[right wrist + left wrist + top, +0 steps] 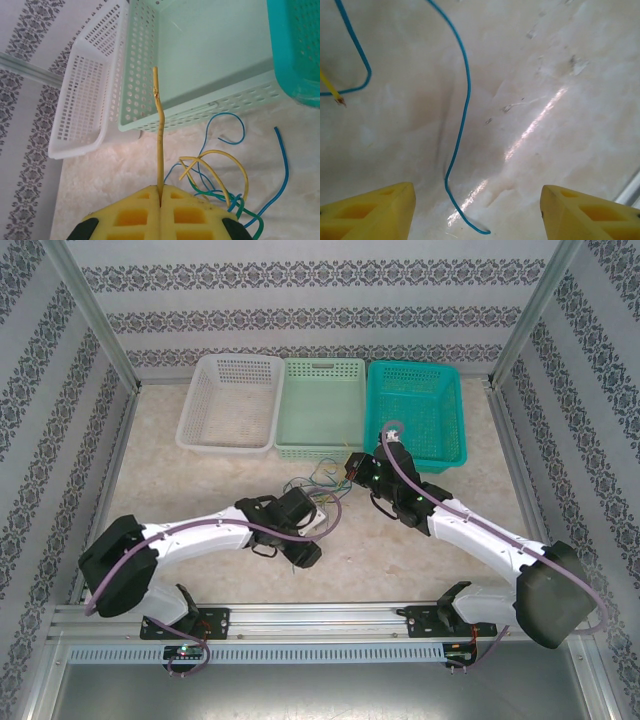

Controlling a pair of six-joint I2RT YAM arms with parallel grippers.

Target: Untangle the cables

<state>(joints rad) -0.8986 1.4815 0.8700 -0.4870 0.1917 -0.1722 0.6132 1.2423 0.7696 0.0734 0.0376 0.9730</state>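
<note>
Stiffly, the yellow cable [159, 135] ran straight out from the right gripper's [160, 192] pinch toward the pale-green basket [145, 60]; the left gripper [477, 192] stood spread.

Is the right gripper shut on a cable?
Shut: the right gripper pinches a yellow cable, which sticks up from between its closed jaws.

A white basket [228, 405], a green basket [320, 408] and a teal basket [415, 412] stand side by side along the table's [200, 490] far edge, white leftmost, teal rightmost; the table is pale and marbled; patterned wallpaper [300, 300] covers the walls; a metal rail [320, 618] runs along the near edge.
</note>
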